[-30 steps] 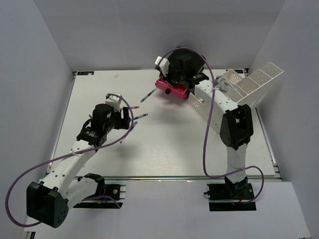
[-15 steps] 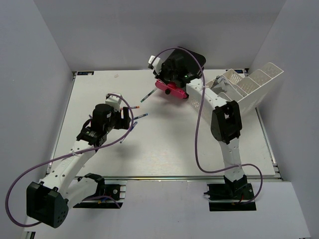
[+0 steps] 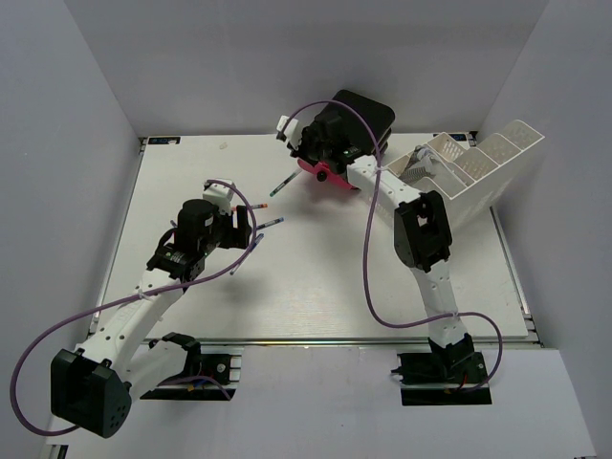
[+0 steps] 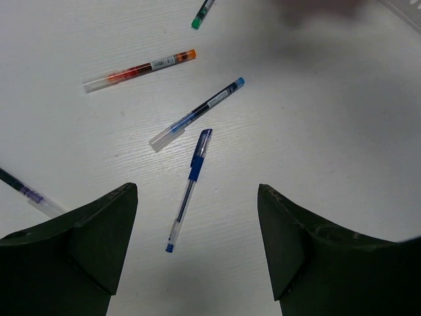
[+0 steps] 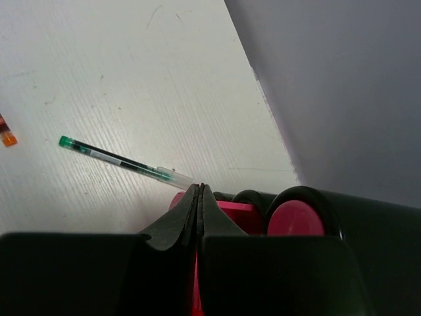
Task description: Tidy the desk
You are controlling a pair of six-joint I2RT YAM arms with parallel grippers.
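left gripper (image 4: 194, 191): jaws apart over dark-blue pen (image 4: 191, 184) | right gripper (image 5: 199, 197): jaws together, empty, well apart from that pen | you: descend straight, pinch mid-barrel, miss clear pen (image 4: 197, 113) beside it

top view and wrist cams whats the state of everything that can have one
left gripper: open, empty, above the desk
right gripper: shut, nothing between its fingers, by the pink drawer
pink drawer: sticking out of the black unit
white tray: tilted up, not flat
green pen: lying flat, loose
blue pen: lying flat, loose
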